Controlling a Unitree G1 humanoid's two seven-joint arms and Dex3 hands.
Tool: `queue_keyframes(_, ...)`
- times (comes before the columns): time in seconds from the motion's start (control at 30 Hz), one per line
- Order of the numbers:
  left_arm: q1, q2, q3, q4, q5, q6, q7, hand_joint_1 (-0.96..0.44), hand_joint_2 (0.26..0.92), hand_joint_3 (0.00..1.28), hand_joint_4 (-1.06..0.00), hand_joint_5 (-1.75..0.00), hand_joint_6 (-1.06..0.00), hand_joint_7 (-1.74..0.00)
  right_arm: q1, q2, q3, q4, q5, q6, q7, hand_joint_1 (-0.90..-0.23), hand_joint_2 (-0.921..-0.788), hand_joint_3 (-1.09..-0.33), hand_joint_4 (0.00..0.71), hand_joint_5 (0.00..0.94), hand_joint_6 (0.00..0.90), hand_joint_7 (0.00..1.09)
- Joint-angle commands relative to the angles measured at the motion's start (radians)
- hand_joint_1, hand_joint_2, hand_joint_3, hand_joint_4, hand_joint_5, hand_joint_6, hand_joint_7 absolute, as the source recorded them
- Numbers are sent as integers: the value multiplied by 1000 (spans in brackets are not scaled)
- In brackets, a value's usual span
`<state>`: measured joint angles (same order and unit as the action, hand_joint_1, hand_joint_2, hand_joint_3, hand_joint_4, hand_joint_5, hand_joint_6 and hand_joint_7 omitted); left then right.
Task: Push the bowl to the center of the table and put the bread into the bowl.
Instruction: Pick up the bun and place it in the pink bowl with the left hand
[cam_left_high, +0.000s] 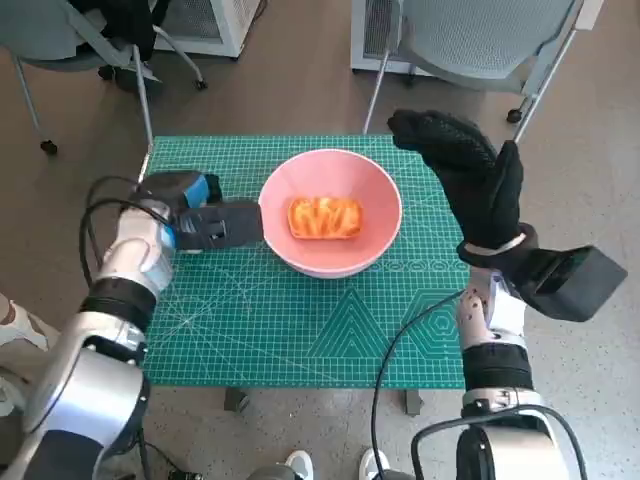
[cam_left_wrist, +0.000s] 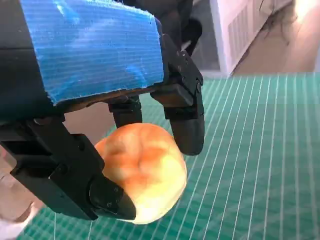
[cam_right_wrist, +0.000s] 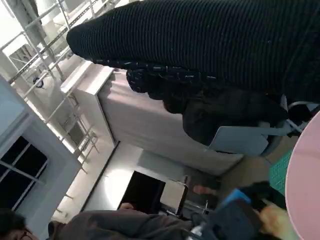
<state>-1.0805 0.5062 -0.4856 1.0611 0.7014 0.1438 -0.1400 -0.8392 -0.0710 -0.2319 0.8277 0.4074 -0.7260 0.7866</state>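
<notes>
Pink bowl (cam_left_high: 331, 213) holds bread (cam_left_high: 324, 217) | left hand (cam_left_high: 215, 224) gripping a bread roll at rim | right hand (cam_left_high: 465, 175) spread, raised beside | withdraw gently.

Left arm: reaches forward from the lower left, forearm angled inward.
Left robot hand (cam_left_high: 205, 222): low, fingers (cam_left_wrist: 187, 132) pointing right, closed around a bread roll.
Right arm: forearm upright.
Right robot hand (cam_left_high: 470, 175): raised, gloved fingers spread, empty.

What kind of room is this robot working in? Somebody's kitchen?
Probably not a kitchen; more likely an office or lab. A green cutting mat covers the small table, wheeled office chairs stand behind it, and white cabinets line the wall.
</notes>
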Motion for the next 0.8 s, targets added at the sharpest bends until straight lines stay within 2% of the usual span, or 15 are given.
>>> queue_keyframes(0.03,-14,51,45,-216,-5,53,-50,1,866,152,-713,-1230,-650,-1070,15,5,2,10,1,10,3,-685,-921,-886,115,3,-1,309)
queue_keyframes(0.4,56,91,124,-586,10,108,-91,1,878,98,-765,-1144,-663,-1079,16,8,1,1,6,14,4,-686,-921,-885,115,2,-1,309)
queue_keyframes(0.6,69,93,139,-688,19,113,-110,2,880,92,-759,-1173,-680,-1038,17,8,0,3,7,10,6,-689,-921,-885,114,2,-1,309)
queue_keyframes(0.8,79,78,146,-751,15,116,-130,2,879,81,-786,-1116,-678,-1065,19,7,-1,2,8,8,6,-695,-921,-883,114,1,-1,309)
